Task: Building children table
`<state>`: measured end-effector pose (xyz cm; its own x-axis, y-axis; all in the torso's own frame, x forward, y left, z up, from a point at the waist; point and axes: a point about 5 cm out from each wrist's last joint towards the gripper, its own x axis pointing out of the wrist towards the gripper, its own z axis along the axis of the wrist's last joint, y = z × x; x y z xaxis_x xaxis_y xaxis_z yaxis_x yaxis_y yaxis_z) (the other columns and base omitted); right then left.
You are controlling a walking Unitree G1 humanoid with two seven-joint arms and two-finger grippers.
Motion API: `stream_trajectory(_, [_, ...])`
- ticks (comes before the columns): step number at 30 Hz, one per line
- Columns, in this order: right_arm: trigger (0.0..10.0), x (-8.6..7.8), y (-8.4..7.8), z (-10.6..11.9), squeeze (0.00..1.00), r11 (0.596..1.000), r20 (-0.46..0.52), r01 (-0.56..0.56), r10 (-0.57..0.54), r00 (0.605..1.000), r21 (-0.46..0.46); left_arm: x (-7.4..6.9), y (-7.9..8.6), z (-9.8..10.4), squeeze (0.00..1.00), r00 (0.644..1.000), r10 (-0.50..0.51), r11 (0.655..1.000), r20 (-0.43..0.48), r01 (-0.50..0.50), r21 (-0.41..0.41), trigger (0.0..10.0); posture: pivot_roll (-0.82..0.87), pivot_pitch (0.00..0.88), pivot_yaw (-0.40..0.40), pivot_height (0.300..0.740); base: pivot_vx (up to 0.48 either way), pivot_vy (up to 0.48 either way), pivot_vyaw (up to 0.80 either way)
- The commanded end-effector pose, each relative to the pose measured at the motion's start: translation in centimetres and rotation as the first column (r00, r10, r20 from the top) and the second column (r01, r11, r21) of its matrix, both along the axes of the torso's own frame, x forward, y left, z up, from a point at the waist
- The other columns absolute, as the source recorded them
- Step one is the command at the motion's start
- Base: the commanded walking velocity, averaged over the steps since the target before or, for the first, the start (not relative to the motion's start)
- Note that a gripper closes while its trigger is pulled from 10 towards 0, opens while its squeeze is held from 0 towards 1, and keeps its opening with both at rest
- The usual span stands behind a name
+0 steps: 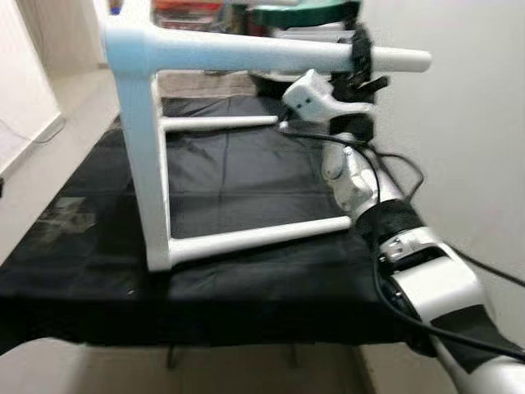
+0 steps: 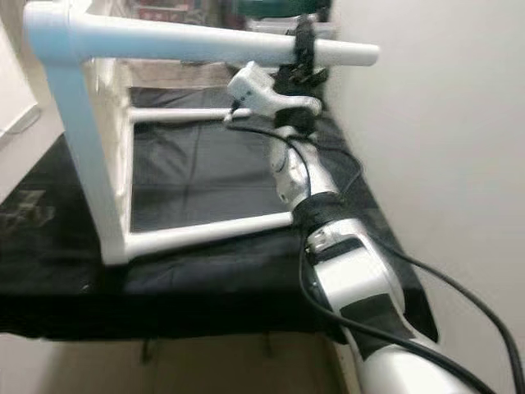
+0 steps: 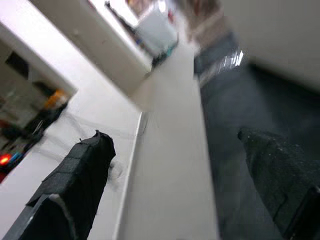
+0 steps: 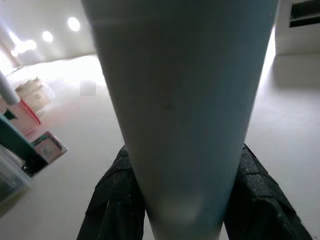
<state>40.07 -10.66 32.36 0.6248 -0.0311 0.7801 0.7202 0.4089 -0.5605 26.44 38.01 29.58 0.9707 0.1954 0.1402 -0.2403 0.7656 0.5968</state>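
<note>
A white children's table (image 1: 144, 156) lies on its side on a black cloth (image 1: 238, 180), its top standing on edge at the left. Four round white legs point toward the right. My right gripper (image 1: 358, 61) is shut on an upper leg (image 1: 262, 56) close to its free end, high above the cloth. In the right wrist view that leg (image 4: 180, 100) runs between the two black fingers (image 4: 112, 200). A lower leg (image 1: 262, 234) rests on the cloth. My left gripper (image 3: 175, 165) hangs open over the floor, with nothing between its fingers (image 3: 75, 185).
A plain wall (image 1: 467, 115) runs close along the right side of the cloth-covered surface. Boxes and containers (image 1: 193, 12) are stacked at the back. A black cable (image 1: 398, 168) loops beside my right arm. Pale floor (image 1: 41, 164) lies to the left.
</note>
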Motion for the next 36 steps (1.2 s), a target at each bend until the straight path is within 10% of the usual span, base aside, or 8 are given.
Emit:
stream_trajectory(1, [0.0, 0.1, 0.3, -1.3, 0.0, 0.996, -0.055, -0.048, 0.052, 0.997, 0.077, 0.3, -0.7, 0.7, 0.0, 0.998, -0.056, 0.997, 0.028, 0.058, -0.06, 10.0, 0.14, 0.043, 0.016, 0.74, 0.0, 0.0, 0.0])
stream_trajectory(3, [0.0, 0.1, 0.5, -1.4, 0.0, 0.995, -0.058, -0.057, 0.062, 0.996, 0.079, 0.8, -2.0, 0.9, 0.0, 0.992, -0.108, 0.987, 0.071, 0.115, -0.108, 10.0, 0.14, 0.043, 0.016, 0.74, 0.0, 0.0, 0.0])
stream_trajectory(5, [10.0, 0.0, 1.6, -2.4, 0.0, 0.991, -0.089, -0.105, 0.112, 0.99, 0.082, 1.4, -7.1, -2.0, 0.0, 0.969, -0.227, 0.946, 0.097, 0.243, -0.217, 10.0, 0.13, 0.047, 0.014, 0.74, 0.0, 0.0, 0.0])
stream_trajectory(8, [10.0, 0.0, 1.6, -2.4, 0.0, 0.991, -0.089, -0.105, 0.112, 0.99, 0.082, 1.4, -7.1, -2.0, 0.0, 0.969, -0.227, 0.946, 0.097, 0.243, -0.217, 10.0, 0.13, 0.047, 0.014, 0.74, 0.0, 0.0, 0.0])
stream_trajectory(10, [10.0, -0.2, 3.0, -3.4, 0.0, 0.981, -0.128, -0.168, 0.179, 0.975, 0.093, 0.9, -11.9, -5.8, 0.0, 0.955, -0.274, 0.908, 0.116, 0.297, -0.297, 10.0, 0.13, 0.051, 0.008, 0.74, 0.0, 0.0, 0.0])
stream_trajectory(13, [10.0, -0.6, 3.7, -3.8, 0.0, 0.977, -0.115, -0.194, 0.203, 0.972, 0.086, -0.2, -14.7, -8.3, 0.0, 0.966, -0.227, 0.906, 0.128, 0.257, -0.335, 10.0, 0.13, 0.057, 0.007, 0.74, 0.0, 0.0, 0.0])
stream_trajectory(25, [10.0, -0.7, 4.4, -2.8, 0.0, 0.98, -0.065, -0.193, 0.196, 0.979, 0.048, -5.1, -18.2, -12.1, 0.0, 0.996, 0.063, 0.929, 0.064, -0.035, -0.369, 10.0, 0.13, 0.064, -0.009, 0.74, 0.0, 0.0, 0.0])
stream_trajectory(36, [10.0, -0.7, 4.6, -2.3, 0.0, 0.978, -0.055, -0.202, 0.204, 0.977, 0.043, -6.1, -24.0, -13.9, 0.0, 0.992, -0.125, 0.838, -0.032, 0.088, -0.539, 10.0, 0.12, 0.071, -0.017, 0.74, 0.0, 0.0, 0.0])
